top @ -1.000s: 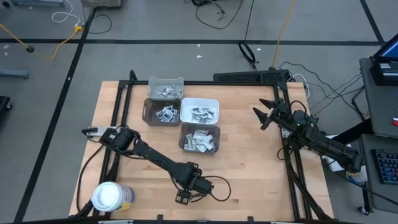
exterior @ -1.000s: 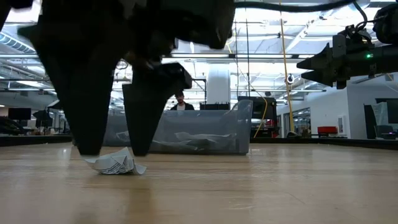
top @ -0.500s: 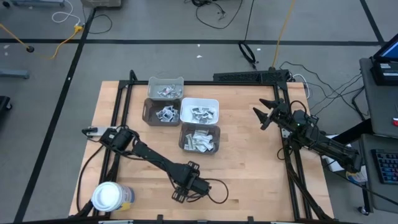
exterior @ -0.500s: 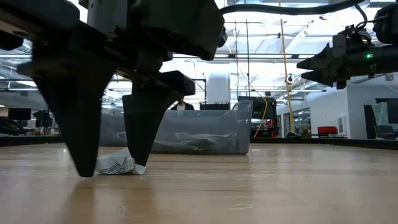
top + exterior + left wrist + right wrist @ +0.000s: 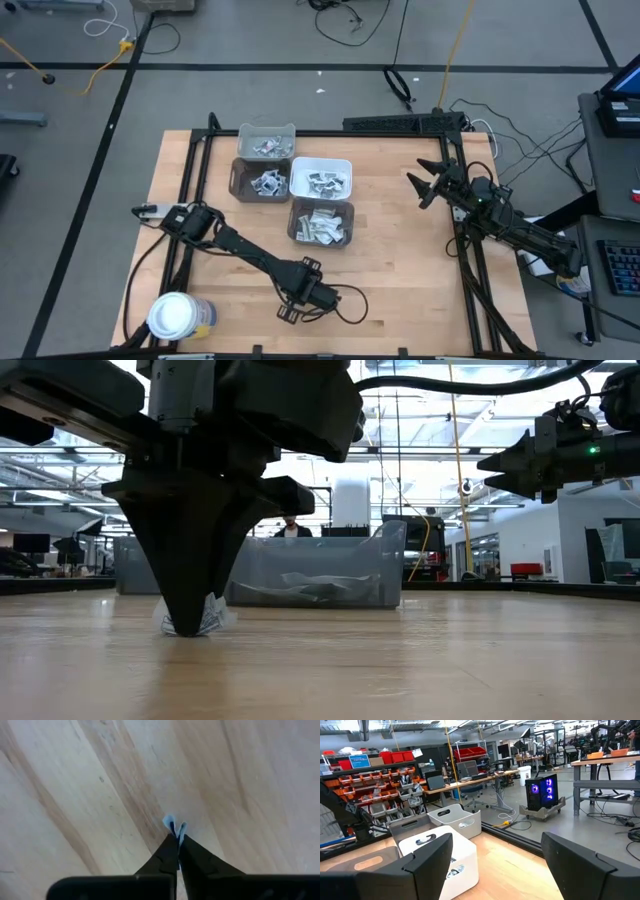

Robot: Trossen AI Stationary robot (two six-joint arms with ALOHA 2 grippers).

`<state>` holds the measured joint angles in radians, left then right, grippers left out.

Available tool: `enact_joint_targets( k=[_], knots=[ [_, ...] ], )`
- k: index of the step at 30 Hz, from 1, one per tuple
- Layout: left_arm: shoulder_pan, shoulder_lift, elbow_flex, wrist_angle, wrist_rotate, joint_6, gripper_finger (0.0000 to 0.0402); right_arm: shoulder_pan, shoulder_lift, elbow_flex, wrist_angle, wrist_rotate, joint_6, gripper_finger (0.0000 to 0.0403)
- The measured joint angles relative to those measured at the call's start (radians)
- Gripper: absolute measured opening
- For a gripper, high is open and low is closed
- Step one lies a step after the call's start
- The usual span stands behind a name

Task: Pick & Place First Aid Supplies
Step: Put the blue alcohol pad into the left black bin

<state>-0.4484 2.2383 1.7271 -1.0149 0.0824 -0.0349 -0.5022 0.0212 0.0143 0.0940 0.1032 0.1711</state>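
Observation:
Near the table's front edge, my left gripper (image 5: pixel 293 312) points down and is shut on one small white first aid packet with dark print (image 5: pixel 212 616). In the left wrist view a blue-white bit of the packet (image 5: pixel 175 826) sticks out past the fingertips. More first aid supplies lie in the bins (image 5: pixel 321 224) at the table's middle. My right gripper (image 5: pixel 415 187) hangs open above the table's right side, level, with nothing between its fingers (image 5: pixel 427 860). My left gripper pinches the packet between its two fingertips (image 5: pixel 187 622), coming from above and pointing down. A crumpled edge of the packet (image 5: pixel 216 618) shows beside the fingers. The packet sits low at the table top. The fingers hide the rest of it.
Several bins stand together at the table's middle: a grey one (image 5: pixel 266 140) farthest back, a dark one (image 5: pixel 262 181), a white one (image 5: pixel 321 178) and a grey one nearest. A white-lidded round jar (image 5: pixel 173 316) stands at the near left corner. A person shows far behind the table.
My left gripper has shut: its fingers stood apart on either side of the packet and now meet on it. The packet, which lay spread on the table, is squeezed between the fingertips.

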Motion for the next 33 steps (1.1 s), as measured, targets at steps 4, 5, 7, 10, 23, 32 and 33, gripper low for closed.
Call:
enact_joint_targets(
  k=[4,5,7,10,23,32,33],
  knots=[
    [0.000,0.000,0.000,0.000,0.001,0.008,0.0009,0.000,0.000,0.000,0.000,0.000,0.000,0.0297],
    [0.000,0.000,0.000,-0.001,0.002,0.008,0.0006,0.000,0.000,0.000,0.000,0.000,0.000,0.0297],
    [0.008,-0.007,-0.002,-0.009,0.023,-0.008,0.0005,0.000,0.000,0.000,0.000,0.000,0.000,0.0297],
    [0.025,-0.041,-0.005,-0.045,0.044,-0.067,0.0006,0.000,0.000,0.000,0.000,0.000,0.000,0.0297],
    [0.147,-0.342,-0.002,-0.206,0.022,-0.428,0.0004,0.000,0.000,0.000,0.000,0.000,0.000,0.0297],
    [0.215,-0.417,-0.002,-0.299,0.026,-0.630,0.0003,0.000,0.000,0.000,0.000,0.000,0.000,0.0297],
    [0.222,-0.418,-0.002,-0.301,0.028,-0.627,0.0003,0.000,0.000,0.000,0.000,0.000,0.000,0.0297]
  ],
)
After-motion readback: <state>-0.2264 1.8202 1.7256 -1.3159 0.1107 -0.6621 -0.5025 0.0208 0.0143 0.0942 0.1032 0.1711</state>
